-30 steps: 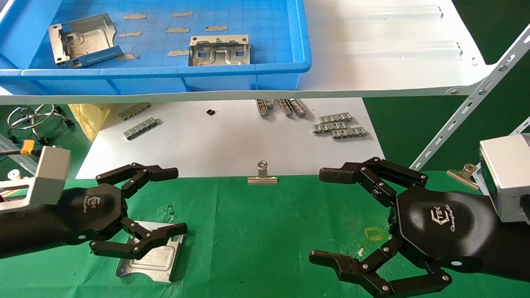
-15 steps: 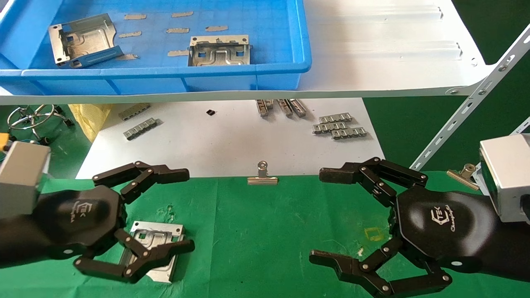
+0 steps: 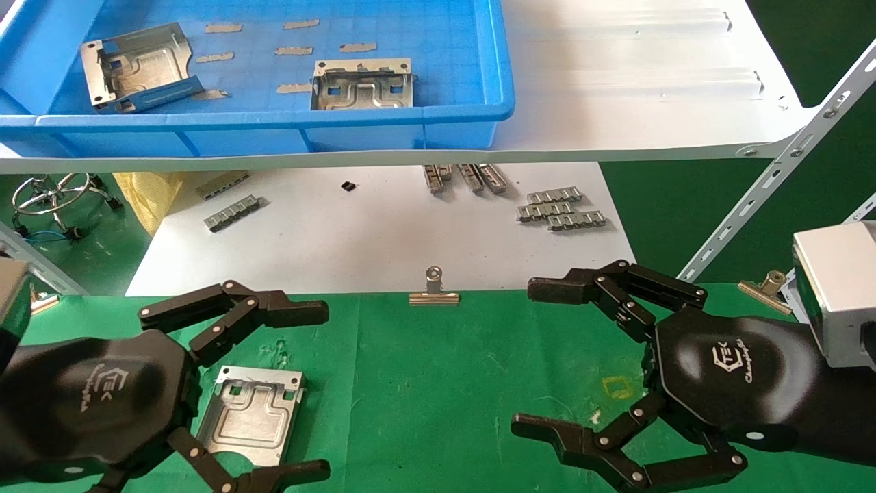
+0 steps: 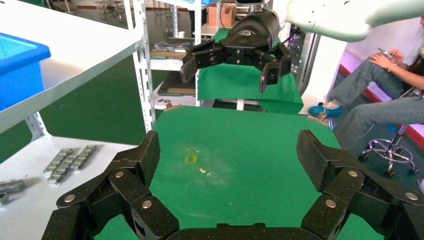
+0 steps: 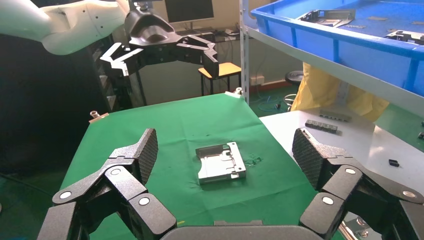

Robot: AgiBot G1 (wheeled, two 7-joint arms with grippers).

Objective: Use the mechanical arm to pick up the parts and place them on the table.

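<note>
One silvery stamped part (image 3: 250, 414) lies flat on the green table (image 3: 438, 383) at the near left; it also shows in the right wrist view (image 5: 220, 162). My left gripper (image 3: 320, 392) is open and empty. Its palm hovers just left of the part, and its fingers spread on either side without touching it. In its own wrist view (image 4: 230, 155) only bare cloth lies between the fingers. Two more parts (image 3: 137, 65) (image 3: 363, 85) lie in the blue tray. My right gripper (image 3: 530, 357) hangs open and empty over the table's right side.
The blue tray (image 3: 410, 113) stands on the white shelf (image 3: 616, 103) overhead. Behind the cloth, a white board (image 3: 383, 233) carries ridged grey strips (image 3: 561, 209). A binder clip (image 3: 434, 291) sits at the cloth's far edge. A yellow square outline (image 3: 621, 387) marks the cloth.
My left gripper has risen and drawn back toward the near left. The part now lies bare on the cloth. The right arm has not moved.
</note>
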